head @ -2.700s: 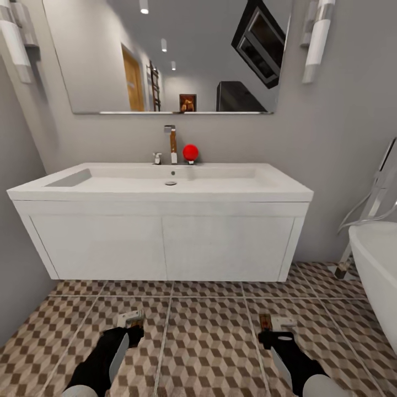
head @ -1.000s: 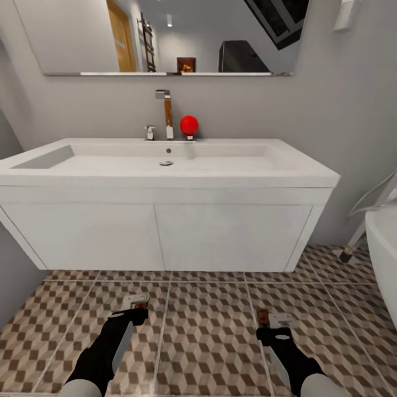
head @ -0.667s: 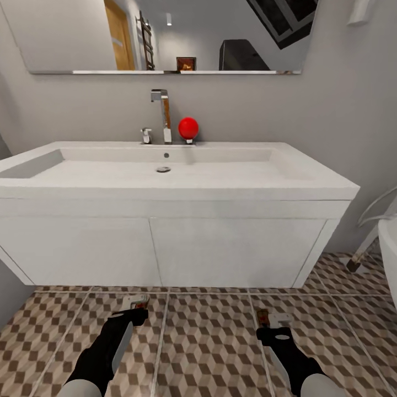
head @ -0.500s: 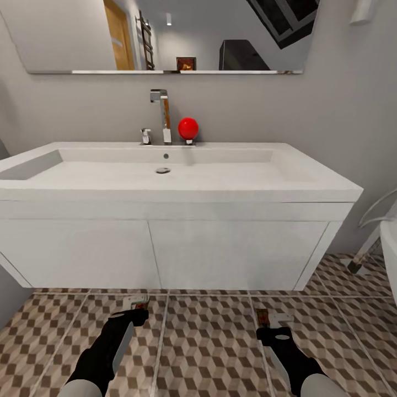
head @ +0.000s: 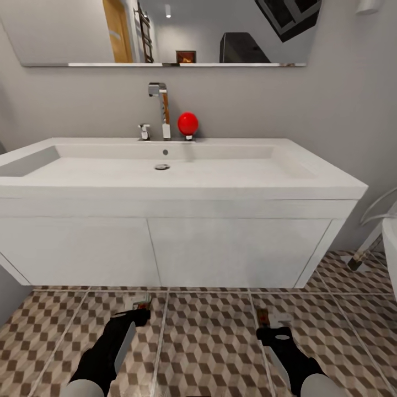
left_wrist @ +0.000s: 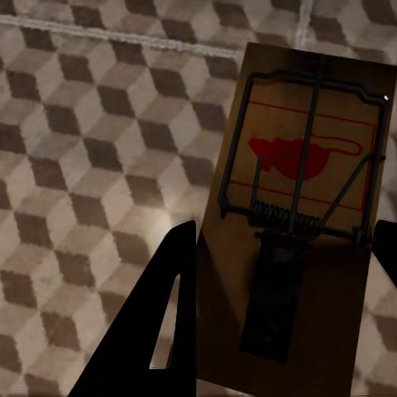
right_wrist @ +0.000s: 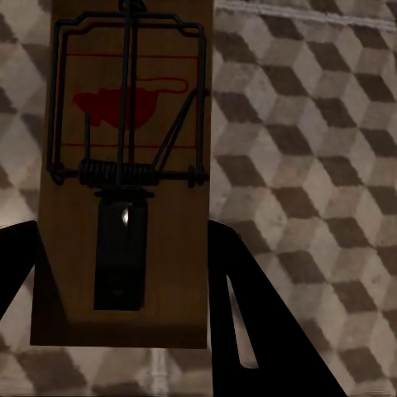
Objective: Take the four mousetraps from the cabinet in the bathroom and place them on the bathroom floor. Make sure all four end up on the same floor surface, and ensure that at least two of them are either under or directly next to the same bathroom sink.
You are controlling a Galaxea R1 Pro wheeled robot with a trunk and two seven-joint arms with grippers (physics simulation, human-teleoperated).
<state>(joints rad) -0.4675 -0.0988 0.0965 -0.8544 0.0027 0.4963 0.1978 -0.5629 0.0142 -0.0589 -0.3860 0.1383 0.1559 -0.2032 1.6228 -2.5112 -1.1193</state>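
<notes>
Both grippers hang low over the bathroom floor point(head: 209, 342) in front of the sink point(head: 165, 165). My left gripper point(head: 137, 311) is shut on a mousetrap point(head: 141, 301). In the left wrist view that brown board point(left_wrist: 298, 207), with its wire spring and red mouse print, sits between the black fingers point(left_wrist: 157, 331). My right gripper point(head: 270, 325) is shut on a second mousetrap point(head: 263, 316). The right wrist view shows this one point(right_wrist: 128, 149) between its fingers point(right_wrist: 248, 314), above the cube-pattern tiles. The cabinet is in view.
The white vanity unit point(head: 165, 248) stands close ahead, its underside above the tiles. A chrome tap point(head: 160, 107) and a red ball-shaped object point(head: 188, 122) sit at the sink's back rim. A white bathtub edge point(head: 390, 242) is at the right, a grey wall at the left.
The camera has moved closer to the sink, which now looks larger and wider. Both grippers keep their traps and their places in the view.
</notes>
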